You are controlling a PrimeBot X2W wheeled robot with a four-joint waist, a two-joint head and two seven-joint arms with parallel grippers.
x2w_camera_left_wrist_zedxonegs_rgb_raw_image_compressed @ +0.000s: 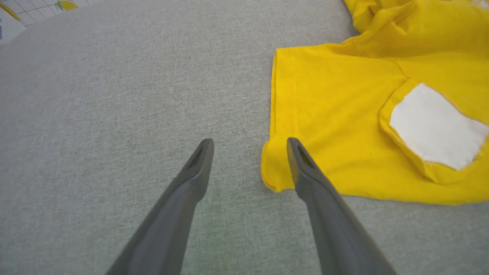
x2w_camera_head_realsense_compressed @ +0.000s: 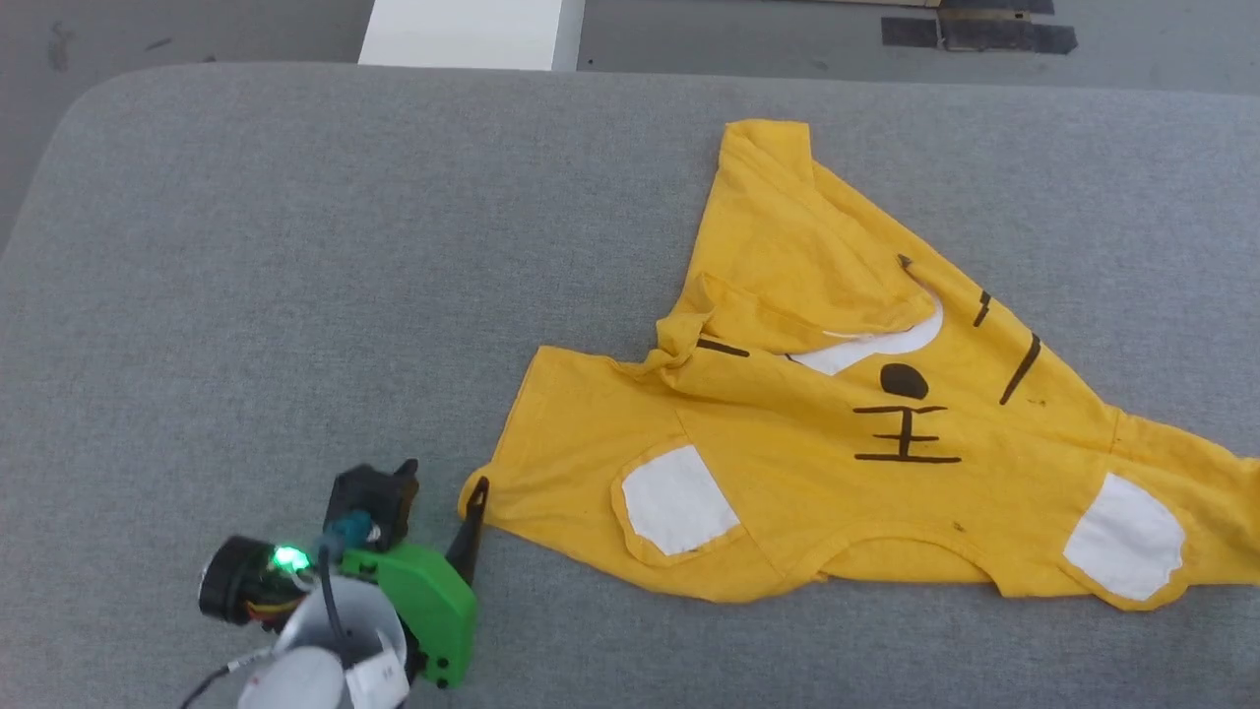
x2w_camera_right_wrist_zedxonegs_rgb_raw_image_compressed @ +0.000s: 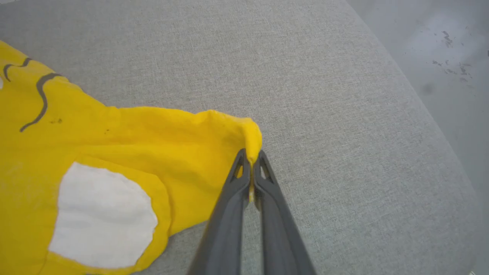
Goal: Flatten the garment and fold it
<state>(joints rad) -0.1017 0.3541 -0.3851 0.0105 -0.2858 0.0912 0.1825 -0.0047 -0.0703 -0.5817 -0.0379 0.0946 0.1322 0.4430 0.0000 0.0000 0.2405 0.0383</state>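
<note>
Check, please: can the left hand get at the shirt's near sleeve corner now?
Probably yes: the left hand is open and stands right at the sleeve corner of the shirt, with nothing between them.

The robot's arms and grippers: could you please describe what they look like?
The left gripper and right gripper each have two long, dark grey, tapering fingers with a slot near the tip. In the head view, the left wrist carries a bright green housing, a black round unit with a lit green light, a black cable and a pale, rounded forearm.
</note>
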